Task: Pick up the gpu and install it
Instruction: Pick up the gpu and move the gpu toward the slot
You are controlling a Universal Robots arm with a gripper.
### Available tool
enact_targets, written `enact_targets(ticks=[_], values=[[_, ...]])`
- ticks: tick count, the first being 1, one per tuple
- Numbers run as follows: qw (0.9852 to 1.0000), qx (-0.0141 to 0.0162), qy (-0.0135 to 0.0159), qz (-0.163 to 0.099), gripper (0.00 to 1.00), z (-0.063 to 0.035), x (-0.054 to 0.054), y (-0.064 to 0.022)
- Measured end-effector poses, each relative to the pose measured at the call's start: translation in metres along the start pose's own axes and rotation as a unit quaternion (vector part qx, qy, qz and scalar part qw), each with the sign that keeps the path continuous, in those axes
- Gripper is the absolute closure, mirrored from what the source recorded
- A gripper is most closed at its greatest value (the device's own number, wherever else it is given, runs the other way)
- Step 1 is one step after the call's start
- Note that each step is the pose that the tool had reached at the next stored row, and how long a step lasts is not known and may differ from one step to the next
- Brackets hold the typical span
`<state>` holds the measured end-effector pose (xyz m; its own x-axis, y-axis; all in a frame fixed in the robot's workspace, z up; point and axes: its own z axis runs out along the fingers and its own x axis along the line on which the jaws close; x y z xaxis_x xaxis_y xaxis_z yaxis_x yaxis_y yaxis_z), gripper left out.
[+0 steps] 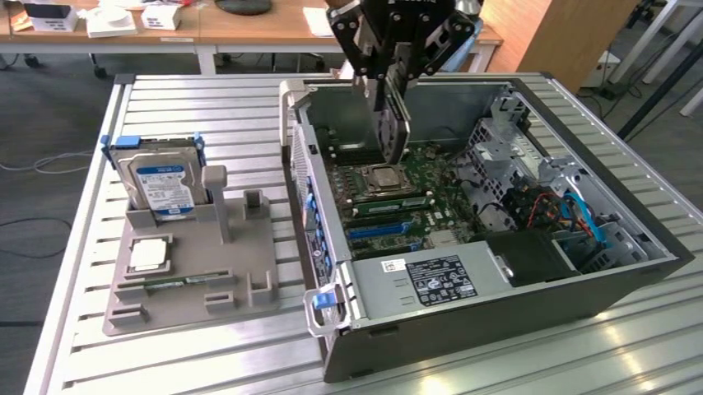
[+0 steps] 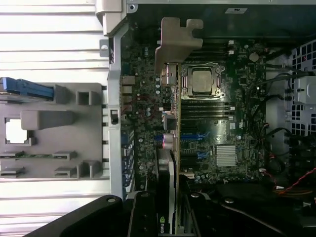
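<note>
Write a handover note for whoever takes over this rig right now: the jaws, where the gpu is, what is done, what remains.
Gripper: jaws shut on the gpu.
Gpu: held on edge inside the open computer case, hanging above the motherboard, close to the processor socket.
Done: pick-up; the gpu is off the table and over the case.
Left: the gpu is not yet seated in a slot.
</note>
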<state>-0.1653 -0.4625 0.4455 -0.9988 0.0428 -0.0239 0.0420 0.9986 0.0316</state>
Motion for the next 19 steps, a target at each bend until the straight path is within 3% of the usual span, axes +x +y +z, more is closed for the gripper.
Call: enact_targets(ticks=[19], values=[[1.0, -0.0001, 0.0, -0.001, 0.73, 0.0016, -0.061, 0.0026]])
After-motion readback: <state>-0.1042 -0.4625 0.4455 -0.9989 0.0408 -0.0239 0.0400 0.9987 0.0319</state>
